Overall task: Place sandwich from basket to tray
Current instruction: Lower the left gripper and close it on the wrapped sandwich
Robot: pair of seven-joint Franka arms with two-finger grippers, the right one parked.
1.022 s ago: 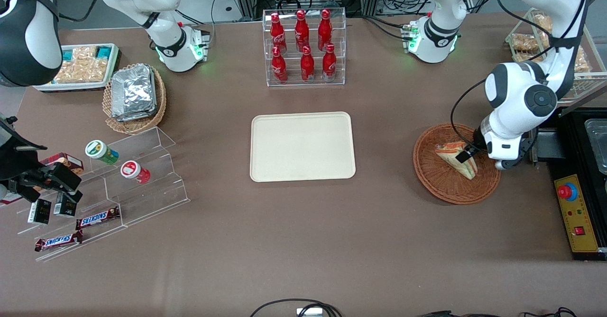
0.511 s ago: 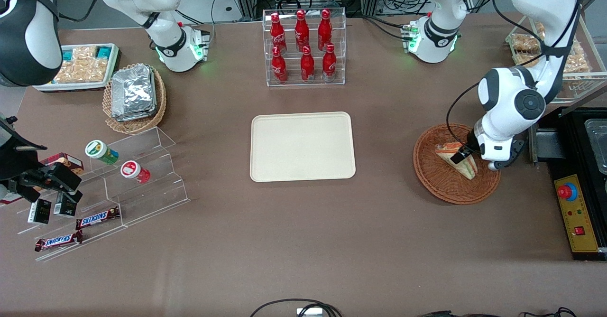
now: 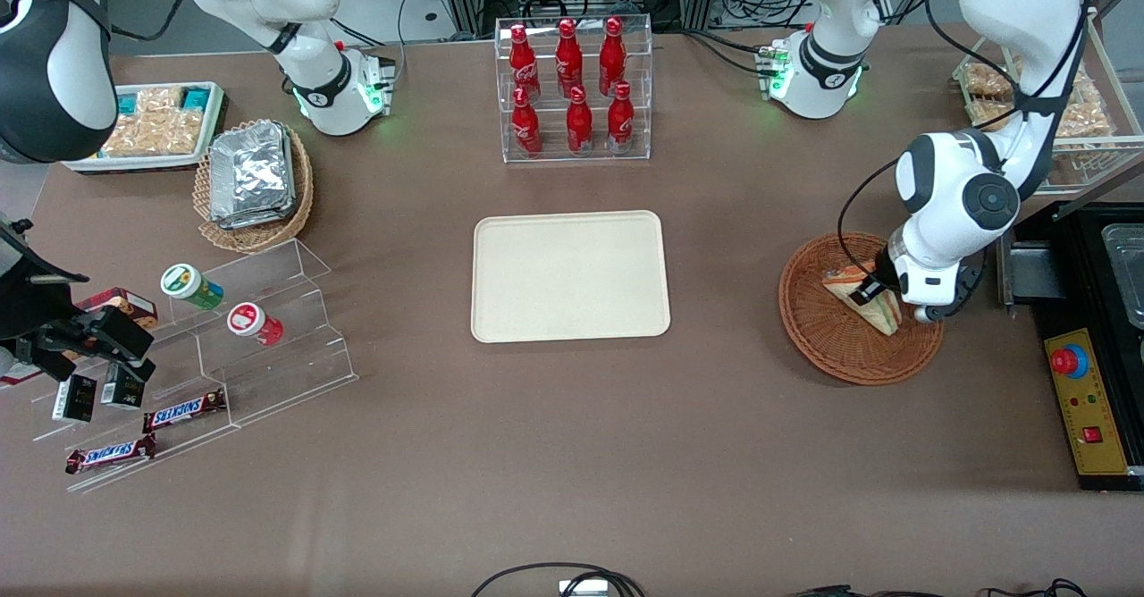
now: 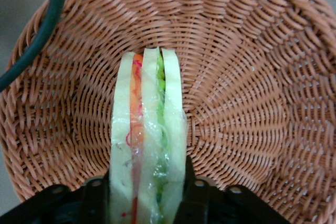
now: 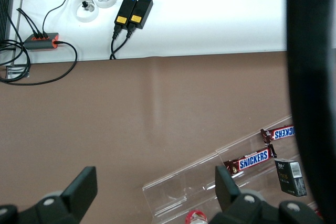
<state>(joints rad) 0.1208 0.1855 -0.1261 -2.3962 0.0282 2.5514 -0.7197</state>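
In the basket [image 3: 831,338], toward the working arm's end of the table, the gripper [image 3: 869,290] clamps the sandwich [image 4: 147,140] between its fingers [image 4: 197,195]. The sandwich stands on edge in the basket. The tray [image 3: 570,276] lies well apart, mid-table.

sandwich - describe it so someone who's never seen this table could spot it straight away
Start at the cream tray mid-table, then look toward the working arm's end for the round reddish-brown wicker basket. In it stands the sandwich, a small triangular wedge with the gripper astride it. Its pale bread with orange, red and green filling sets it apart from the foil packets in the lighter basket toward the parked arm's end.
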